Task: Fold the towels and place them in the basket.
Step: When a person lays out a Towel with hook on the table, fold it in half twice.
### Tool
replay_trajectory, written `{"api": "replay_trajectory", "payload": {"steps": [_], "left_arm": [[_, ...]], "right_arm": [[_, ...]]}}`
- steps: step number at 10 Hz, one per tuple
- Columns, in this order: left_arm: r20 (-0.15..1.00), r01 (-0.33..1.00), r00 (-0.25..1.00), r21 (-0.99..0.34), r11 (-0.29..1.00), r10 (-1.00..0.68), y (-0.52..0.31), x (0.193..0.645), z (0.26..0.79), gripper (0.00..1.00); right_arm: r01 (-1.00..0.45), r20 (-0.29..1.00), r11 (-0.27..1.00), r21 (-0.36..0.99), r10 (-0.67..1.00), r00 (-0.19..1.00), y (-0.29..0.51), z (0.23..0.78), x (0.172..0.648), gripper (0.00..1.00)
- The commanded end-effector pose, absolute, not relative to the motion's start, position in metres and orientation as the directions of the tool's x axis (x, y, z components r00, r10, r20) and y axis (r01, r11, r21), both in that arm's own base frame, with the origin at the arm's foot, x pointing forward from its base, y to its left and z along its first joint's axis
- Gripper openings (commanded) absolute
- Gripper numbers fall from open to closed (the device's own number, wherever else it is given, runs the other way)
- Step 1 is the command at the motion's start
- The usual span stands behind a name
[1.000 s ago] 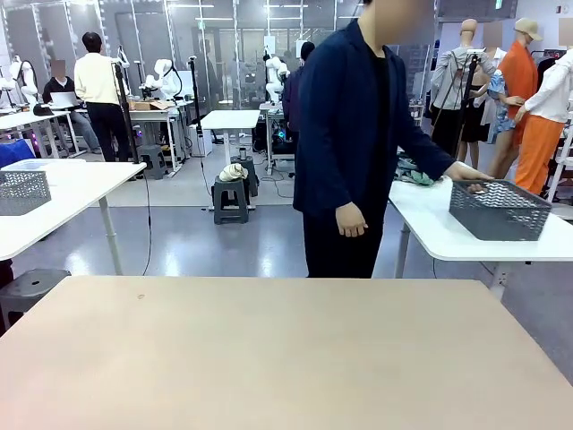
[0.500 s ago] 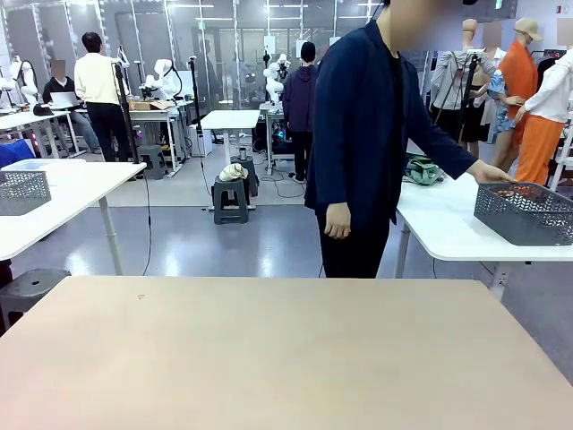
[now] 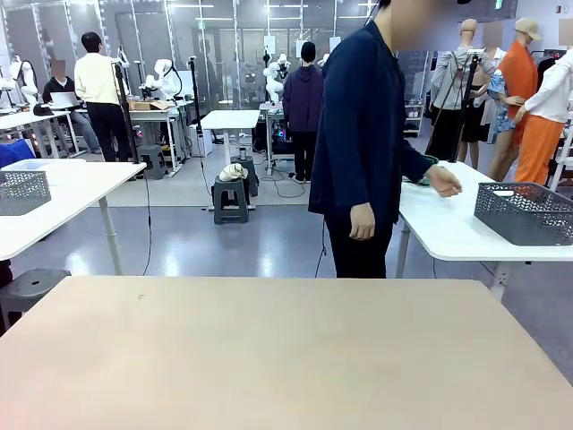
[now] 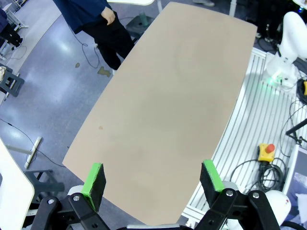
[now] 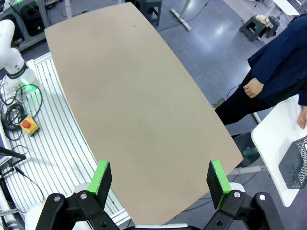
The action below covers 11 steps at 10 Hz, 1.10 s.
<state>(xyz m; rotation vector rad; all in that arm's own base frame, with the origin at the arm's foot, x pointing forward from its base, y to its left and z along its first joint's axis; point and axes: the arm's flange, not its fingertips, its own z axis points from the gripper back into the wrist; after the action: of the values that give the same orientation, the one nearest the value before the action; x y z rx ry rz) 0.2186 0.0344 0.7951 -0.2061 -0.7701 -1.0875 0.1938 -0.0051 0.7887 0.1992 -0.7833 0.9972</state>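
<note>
Basket sits on a white side table at the far right, near a person's hand but apart from it. Left gripper and right gripper hang above the beige table, fingers spread wide, holding nothing.

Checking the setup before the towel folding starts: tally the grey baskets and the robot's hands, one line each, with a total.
Baskets: 2, the right basket and the left basket.
Hands: 2, the left hand and the right hand, both open.
Total: 4
</note>
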Motion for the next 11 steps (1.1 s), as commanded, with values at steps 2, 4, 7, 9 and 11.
{"api": "replay_trajectory", "payload": {"steps": [2, 4, 7, 9, 11], "left_arm": [[0.656, 0.860, 0.228, 0.211, 0.465, -0.720, 0.0324, 0.2188, 0.7955, 1.00], [0.656, 0.860, 0.228, 0.211, 0.465, -0.720, 0.0324, 0.2188, 0.7955, 1.00], [0.656, 0.860, 0.228, 0.211, 0.465, -0.720, 0.0324, 0.2188, 0.7955, 1.00], [0.656, 0.860, 0.228, 0.211, 0.465, -0.720, 0.0324, 0.2188, 0.7955, 1.00], [0.656, 0.860, 0.228, 0.211, 0.465, -0.720, 0.0324, 0.2188, 0.7955, 1.00]], "right_arm": [[-0.816, 0.676, 0.545, -0.193, 0.676, 0.292, -0.0047, 0.7891, 0.1935, 1.00], [-0.816, 0.676, 0.545, -0.193, 0.676, 0.292, -0.0047, 0.7891, 0.1935, 1.00], [-0.816, 0.676, 0.545, -0.193, 0.676, 0.292, -0.0047, 0.7891, 0.1935, 1.00], [-0.816, 0.676, 0.545, -0.193, 0.676, 0.292, -0.0047, 0.7891, 0.1935, 1.00], [-0.816, 0.676, 0.545, -0.193, 0.676, 0.292, -0.0047, 0.7891, 0.1935, 1.00]]}}
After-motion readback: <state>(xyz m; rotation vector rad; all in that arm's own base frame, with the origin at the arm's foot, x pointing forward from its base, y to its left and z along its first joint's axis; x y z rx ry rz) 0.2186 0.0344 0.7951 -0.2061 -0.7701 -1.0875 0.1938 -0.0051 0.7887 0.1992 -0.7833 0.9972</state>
